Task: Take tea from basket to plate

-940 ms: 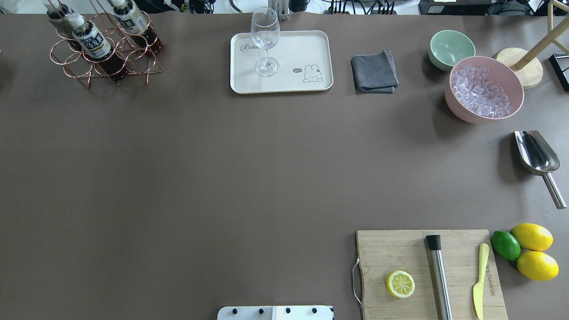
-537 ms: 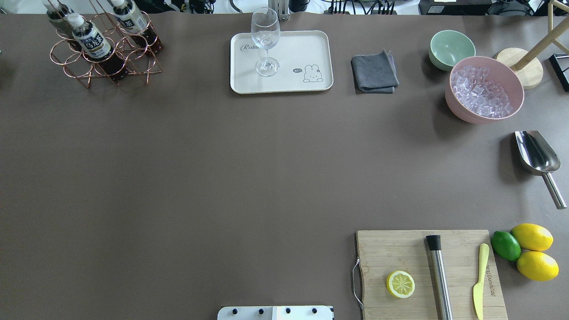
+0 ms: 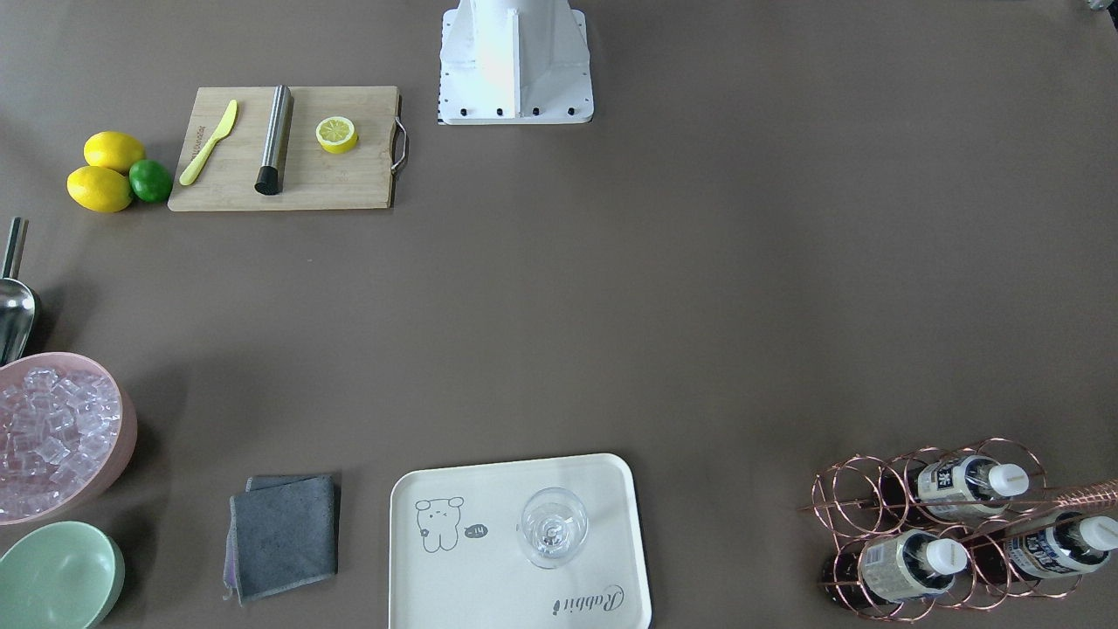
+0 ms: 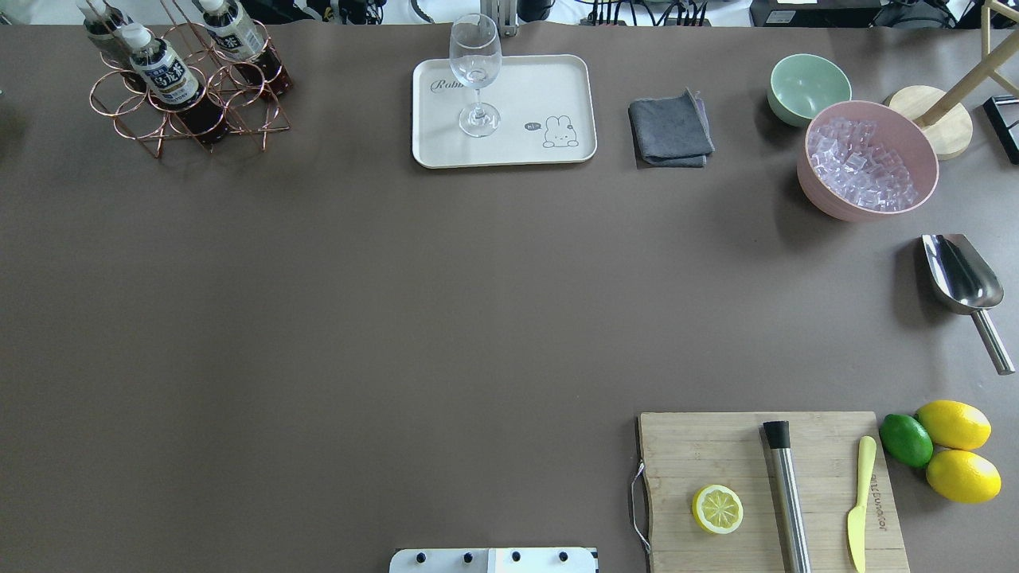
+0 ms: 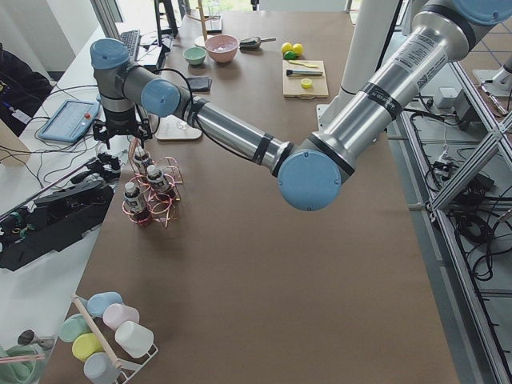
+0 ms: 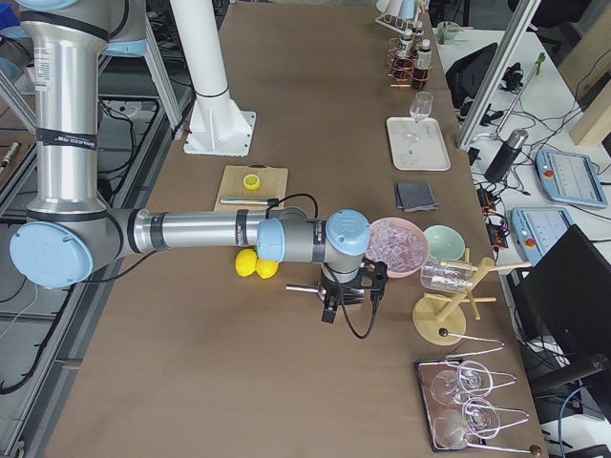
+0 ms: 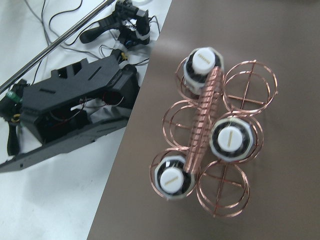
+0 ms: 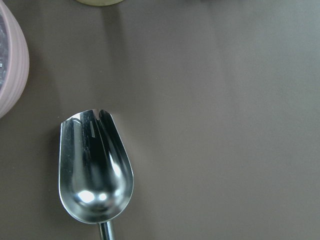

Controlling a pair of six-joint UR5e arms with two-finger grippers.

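Hovering above the basket [image 7: 204,120] at the far left corner of the surface [image 4: 398,318], the left arm looks straight down on three white caps, which suggests it is lining up a pick from above. That approach makes sense: each tea [image 7: 231,140] bottle stands upright in its own ring cell, so only the cap and neck are free to take, and the twisted handle runs slantwise between the cells, touching or just beside all three caps. The left gripper [image 5: 122,136] shows only in the side view, above the bottles, and its jaws stand wide open, with hold of nothing; all three bottles sit in the basket, so the lift is probably not yet begun. The plate [image 4: 549,87] lies on the same far edge, well apart from the basket, in the middle of the surface; the basket stands on the left arm's side, which is likely why this arm does the job. A wine glass [image 4: 475,76] stands on the plate's end nearer the basket, leaving the drawing's end bare; a bottle carried across would have to pass that glass with care. The right gripper [image 6: 348,298] hangs over the metal scoop [image 8: 95,170] beside the pink bowl [image 8: 10,65], away from the work; it is wide open too.
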